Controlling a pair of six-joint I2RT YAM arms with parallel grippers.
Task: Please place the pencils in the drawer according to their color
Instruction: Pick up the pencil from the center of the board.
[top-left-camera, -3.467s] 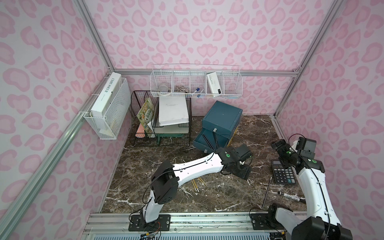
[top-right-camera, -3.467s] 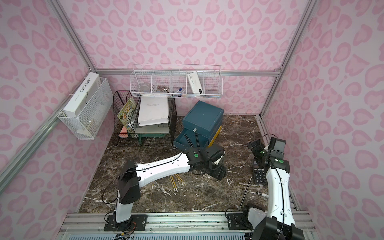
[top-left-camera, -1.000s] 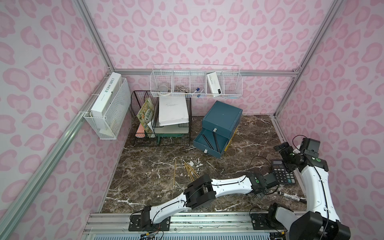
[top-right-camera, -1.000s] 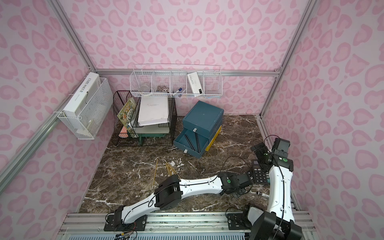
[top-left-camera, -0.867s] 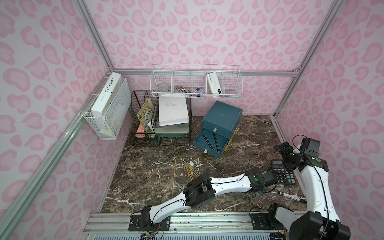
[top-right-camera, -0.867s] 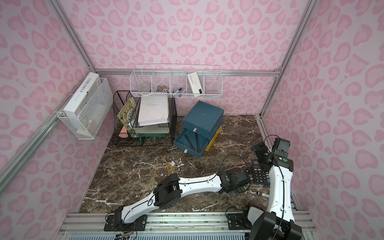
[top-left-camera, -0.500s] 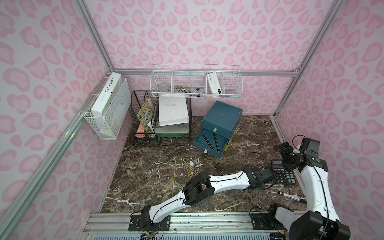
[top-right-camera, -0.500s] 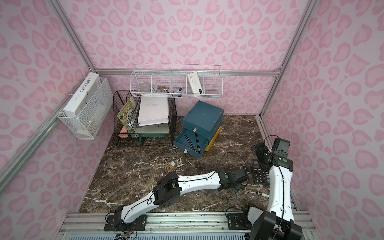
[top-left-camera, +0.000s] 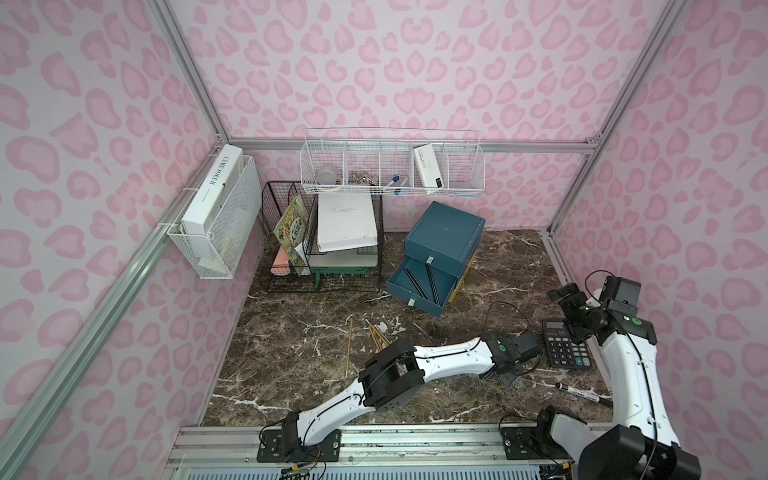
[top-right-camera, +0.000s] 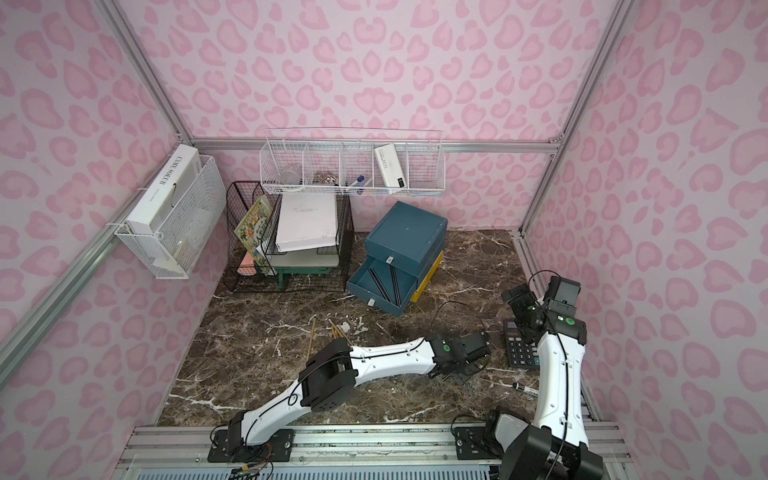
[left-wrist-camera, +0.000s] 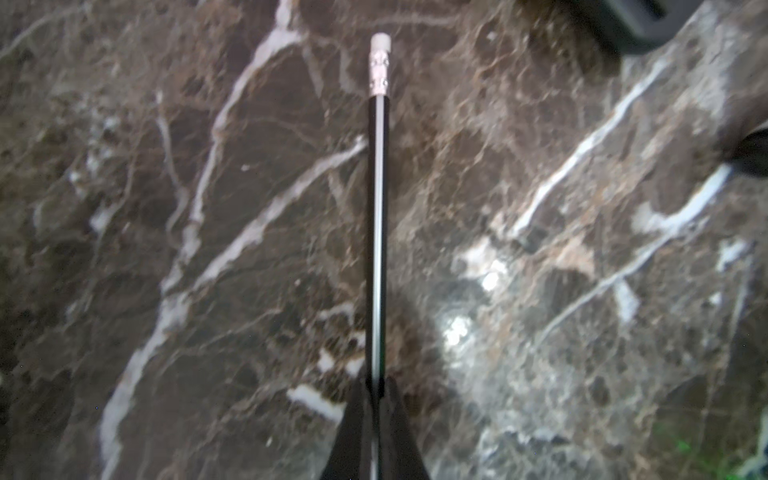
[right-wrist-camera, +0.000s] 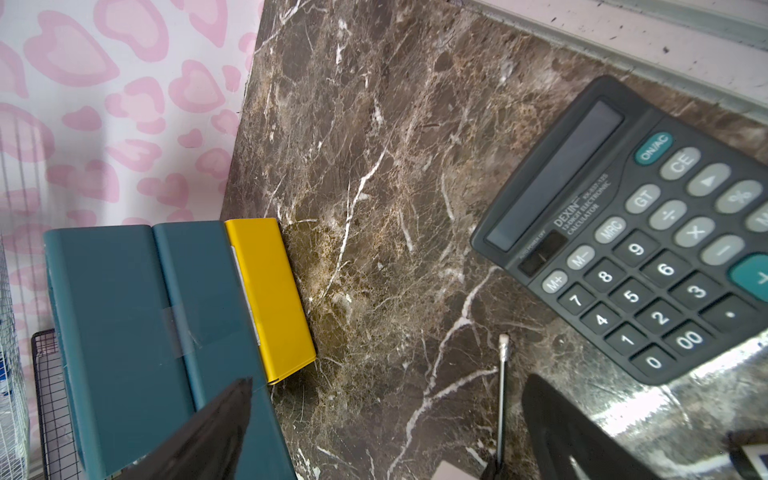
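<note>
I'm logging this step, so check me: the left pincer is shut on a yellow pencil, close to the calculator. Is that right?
No. The pencil in the left pincer is black, not yellow; the left wrist view shows its black shaft and pale eraser end. The rest holds: the pincer is shut on it, close to the calculator.

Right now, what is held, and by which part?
The left tool grips the thin black pencil on its shaft, far from the white eraser end. The right tool holds nothing.
</note>
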